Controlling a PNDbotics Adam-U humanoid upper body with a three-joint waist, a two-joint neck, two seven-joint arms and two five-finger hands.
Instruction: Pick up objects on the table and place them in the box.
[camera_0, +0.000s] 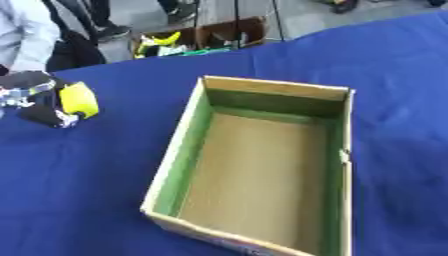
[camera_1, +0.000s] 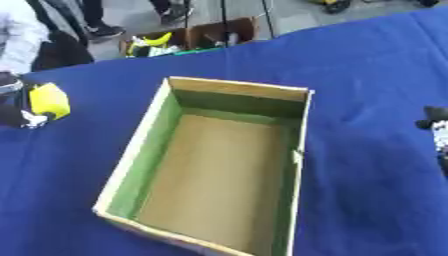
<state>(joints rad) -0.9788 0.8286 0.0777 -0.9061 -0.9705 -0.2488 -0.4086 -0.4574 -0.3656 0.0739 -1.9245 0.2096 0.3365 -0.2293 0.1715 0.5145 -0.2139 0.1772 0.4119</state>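
The left hand grips a yellow thing. Next, carry it right, over the box, and let go.

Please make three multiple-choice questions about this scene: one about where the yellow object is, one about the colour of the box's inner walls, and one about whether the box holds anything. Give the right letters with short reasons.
1. Where is the yellow object?
A. Inside the box
B. At the left robot hand, left of the box
C. On the cloth to the right of the box

2. What colour are the inner walls of the box?
A. Green
B. Red
C. White

3. What is the state of the box?
A. Closed with a lid
B. Open and full of objects
C. Open with a bare floor

Answers:
1. B, the yellow object sits against the left robot hand, well outside the box's left wall.
2. A, the walls look green, while the floor is brown.
3. C, no lid shows and only bare cardboard is seen inside.
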